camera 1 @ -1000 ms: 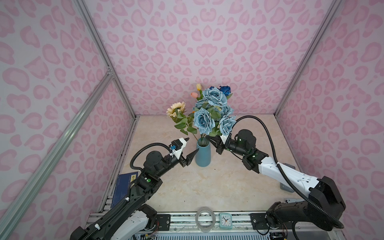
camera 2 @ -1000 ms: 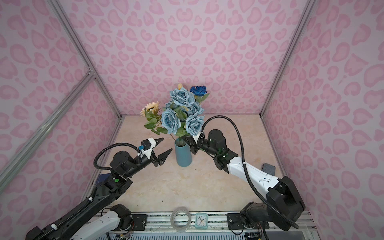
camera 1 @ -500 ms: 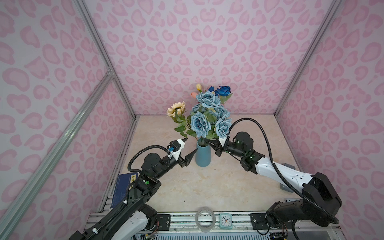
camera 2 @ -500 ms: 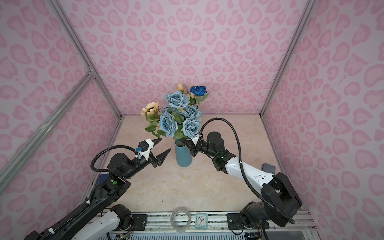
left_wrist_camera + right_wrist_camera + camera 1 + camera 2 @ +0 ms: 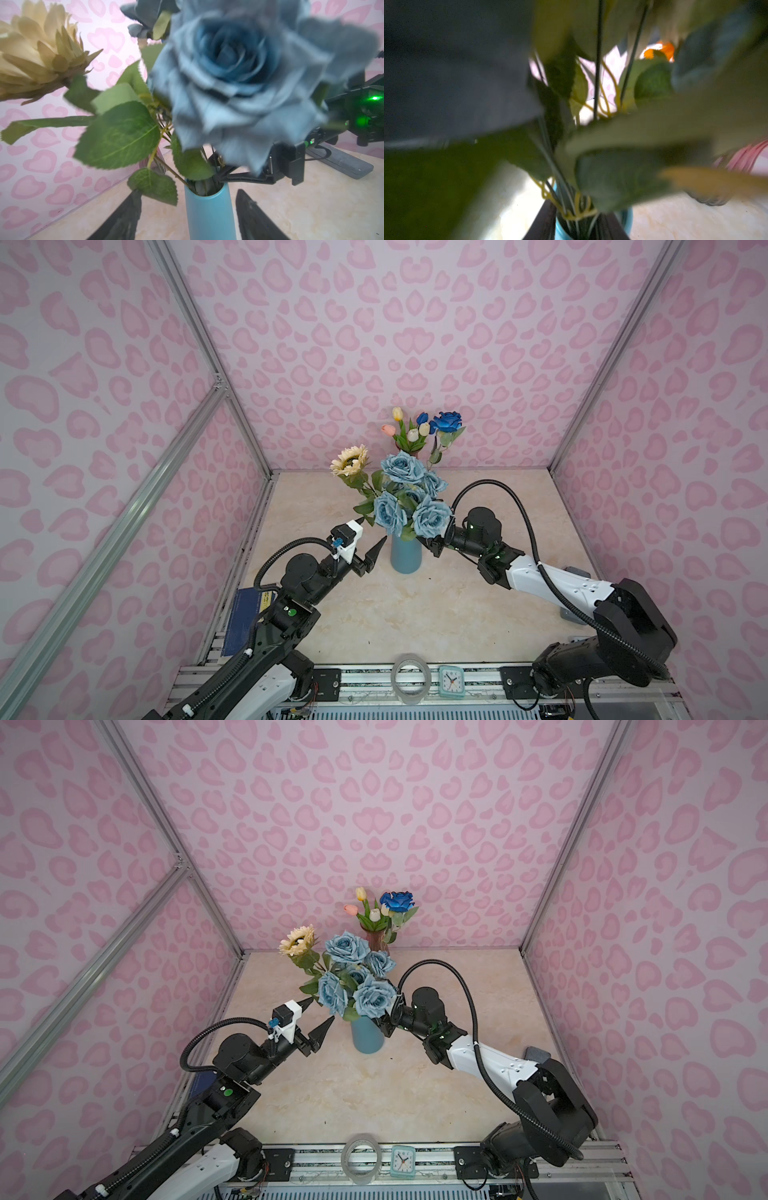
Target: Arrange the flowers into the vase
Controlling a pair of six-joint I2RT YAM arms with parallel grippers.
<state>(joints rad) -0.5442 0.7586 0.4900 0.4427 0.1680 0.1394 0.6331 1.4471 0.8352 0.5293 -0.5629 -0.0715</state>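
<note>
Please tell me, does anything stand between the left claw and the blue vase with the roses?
Nothing solid shows. The left claw is open and points at the blue vase, with a small gap between them. In the left wrist view, only one low green leaf hangs over the tip of one finger.

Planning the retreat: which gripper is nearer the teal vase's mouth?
Right. The right gripper sits at the teal vase's mouth; the left gripper hangs open beside the vase, apart.
</note>
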